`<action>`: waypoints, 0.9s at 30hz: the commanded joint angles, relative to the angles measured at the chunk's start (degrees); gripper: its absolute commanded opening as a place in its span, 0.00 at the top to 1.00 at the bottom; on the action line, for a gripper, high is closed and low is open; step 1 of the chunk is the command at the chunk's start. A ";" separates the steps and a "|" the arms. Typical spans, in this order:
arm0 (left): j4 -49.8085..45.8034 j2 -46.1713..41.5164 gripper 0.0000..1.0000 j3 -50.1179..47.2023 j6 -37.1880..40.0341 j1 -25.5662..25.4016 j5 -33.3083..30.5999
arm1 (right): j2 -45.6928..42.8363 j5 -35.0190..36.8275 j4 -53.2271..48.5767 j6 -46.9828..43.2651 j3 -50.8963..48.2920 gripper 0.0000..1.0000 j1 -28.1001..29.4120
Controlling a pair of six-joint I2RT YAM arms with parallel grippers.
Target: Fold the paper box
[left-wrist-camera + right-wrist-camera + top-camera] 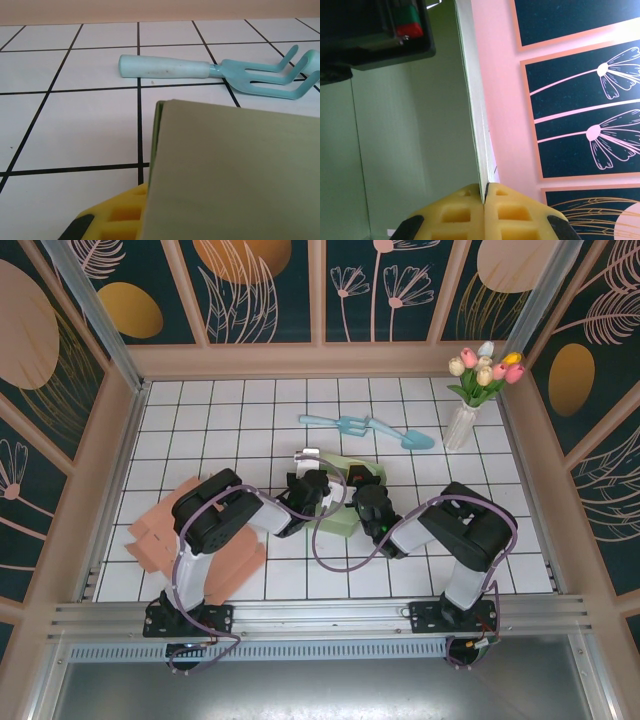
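Note:
The light green paper box [338,521] stands partly formed at the middle of the tiled table, between both grippers. My left gripper [316,487] is at its left side. In the left wrist view a green panel [235,175] runs along one yellow finger [117,215] and hides the other, and the left gripper [146,196] is shut on that panel. My right gripper [362,498] is at the box's right side. In its wrist view the right gripper [484,191] is shut, its two yellow pads pinching the thin edge of an upright wall [472,115].
A teal hand fork [345,424] [215,70] and a trowel [410,438] lie behind the box. A glass vase of tulips [465,410] stands at the back right. Flat brown cardboard pieces [160,530] lie at the left, near the left arm's base.

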 commanded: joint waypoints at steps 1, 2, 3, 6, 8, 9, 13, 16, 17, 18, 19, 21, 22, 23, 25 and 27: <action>0.42 -0.67 1.00 -2.68 -1.23 1.75 -0.91 | 1.51 -3.87 -8.31 3.12 -1.74 1.00 0.64; 2.00 -1.38 1.00 -3.84 -0.63 1.74 0.53 | 1.27 -3.89 -8.52 3.62 -1.72 1.00 0.57; 3.61 -2.26 1.00 -5.21 -0.36 1.79 1.89 | 0.71 -4.24 -8.94 4.52 -1.65 1.00 0.42; 7.15 -4.58 1.00 -8.76 0.07 1.74 4.09 | -3.09 -7.72 -12.29 8.95 -1.81 0.91 -0.02; 8.96 -5.41 1.00 -10.57 0.11 1.78 4.43 | -6.02 -9.44 -13.47 11.79 -2.00 0.84 -0.33; 9.35 -5.70 1.00 -11.15 0.17 1.76 4.45 | -7.46 -10.40 -14.67 13.16 -1.92 0.81 -0.55; 10.90 -6.04 1.00 -12.81 -0.08 1.78 3.29 | -13.25 -14.68 -19.52 17.21 -2.02 0.75 -1.04; 11.24 -6.02 1.00 -13.68 -0.24 1.74 1.87 | -18.12 -15.94 -22.60 19.67 -2.36 0.73 -1.51; 11.45 -6.08 1.00 -14.05 -0.44 1.74 1.36 | -19.84 -16.21 -23.84 20.59 -2.44 0.73 -1.71; 11.70 -6.16 1.00 -14.46 -0.66 1.77 0.93 | -22.00 -16.40 -25.01 21.61 -2.62 0.73 -1.95; 12.18 -6.31 1.00 -14.98 -0.82 1.83 0.83 | -24.22 -16.52 -25.52 22.70 -3.10 0.73 -2.16; 12.71 -6.68 1.00 -15.90 -1.43 1.78 1.24 | -28.84 -15.95 -25.99 26.47 -4.09 0.72 -2.56; 12.79 -6.94 1.00 -16.32 -1.90 1.79 1.69 | -30.60 -15.33 -26.77 29.31 -3.99 0.72 -2.77; 13.12 -7.26 1.00 -16.89 -2.51 1.77 2.11 | -33.48 -14.72 -29.30 35.52 -2.94 0.73 -3.40; 13.27 -7.97 1.00 -17.91 -3.94 1.82 3.34 | -37.16 -13.02 -35.22 49.64 0.32 0.74 -4.58; 11.97 -9.26 1.00 -18.78 -5.95 1.87 4.92 | -39.13 -11.40 -43.48 67.94 4.70 0.74 -6.13</action>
